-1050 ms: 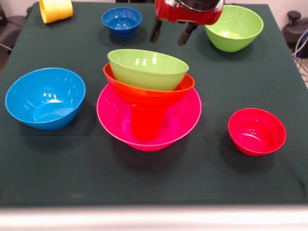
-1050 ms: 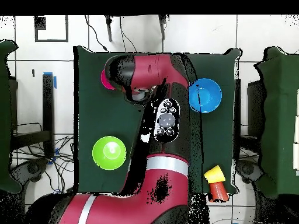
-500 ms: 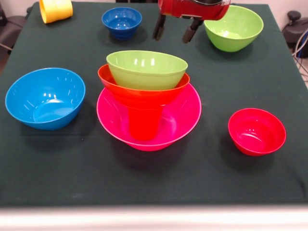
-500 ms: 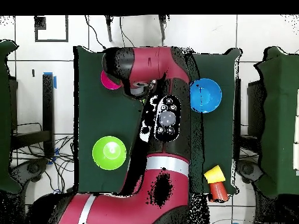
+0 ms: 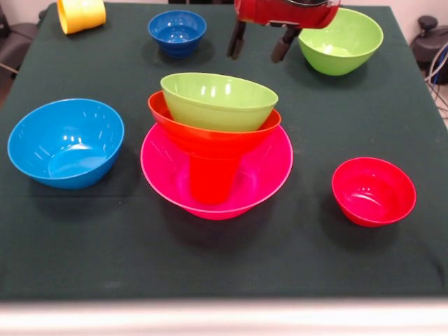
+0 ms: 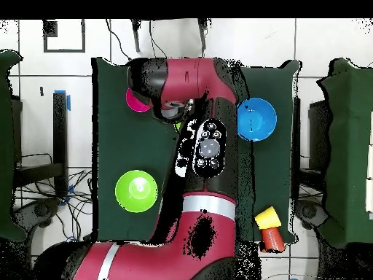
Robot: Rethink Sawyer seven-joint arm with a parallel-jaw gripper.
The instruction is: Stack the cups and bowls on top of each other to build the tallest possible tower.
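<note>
Shifting a little toward the table's right edge in the front view, the gripper [image 5: 258, 48] is now hanging over the right side of the tower [image 5: 215, 150], and the green bowl [image 5: 218, 101] on top is sitting slightly further right than it was a moment ago. That reads as a placement just finished: the fingers [image 5: 236, 42] are standing spread apart with nothing between them, so the pincer is released and empty.

Going from the near edge back, the small red bowl [image 5: 373, 190] is sitting alone toward the near right corner. Near the table's middle, the pink bowl [image 5: 269, 173] is carrying the tower: a red cup [image 5: 212, 178] is standing in it, an orange bowl [image 5: 203, 137] is resting over the cup, and the green bowl is nested in that, tilting a little. The light blue bowl [image 5: 65, 142] is lying near the left edge, level with the tower. Along the far edge, a dark blue bowl [image 5: 177, 31] and a second green bowl [image 5: 341, 40] are waiting on either side of the gripper, with a yellow cup [image 5: 81, 14] lying on its side at the far left corner.

Several loose pieces are remaining on the table, so the tower is looking roughly half built; the tilt of the top bowl may be making the next placement less steady.
</note>
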